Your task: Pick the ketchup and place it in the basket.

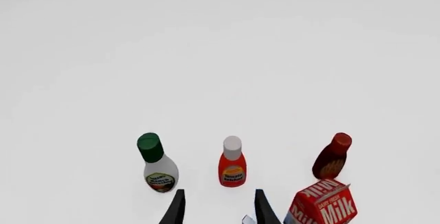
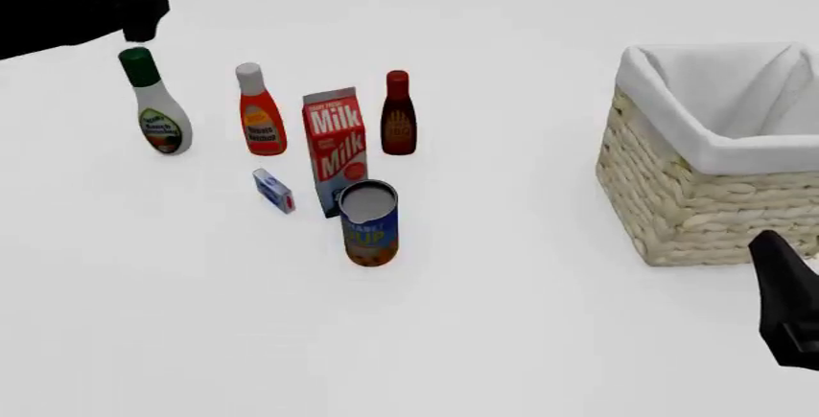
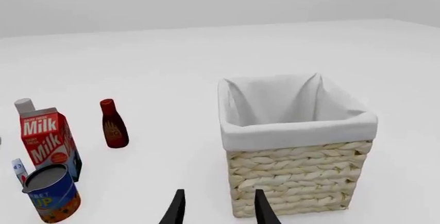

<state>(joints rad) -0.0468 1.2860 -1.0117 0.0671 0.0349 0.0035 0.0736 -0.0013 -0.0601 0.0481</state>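
The ketchup [image 2: 259, 109] stands upright on the table [image 2: 512, 340] between the green-capped bottle [image 2: 156, 103] and the milk carton [image 2: 337, 149]. The left gripper [image 1: 216, 208] hangs spread and empty above it. The right gripper [image 3: 218, 208], also spread, faces the basket [image 2: 711, 149].

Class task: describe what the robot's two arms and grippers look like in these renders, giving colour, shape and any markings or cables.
Both arms are plain matte black, with no markings or cables showing. The left gripper and right gripper each end in two slim, tapering black fingers. In the front view, the left arm looks blocky; the right arm is a dark angular shape.
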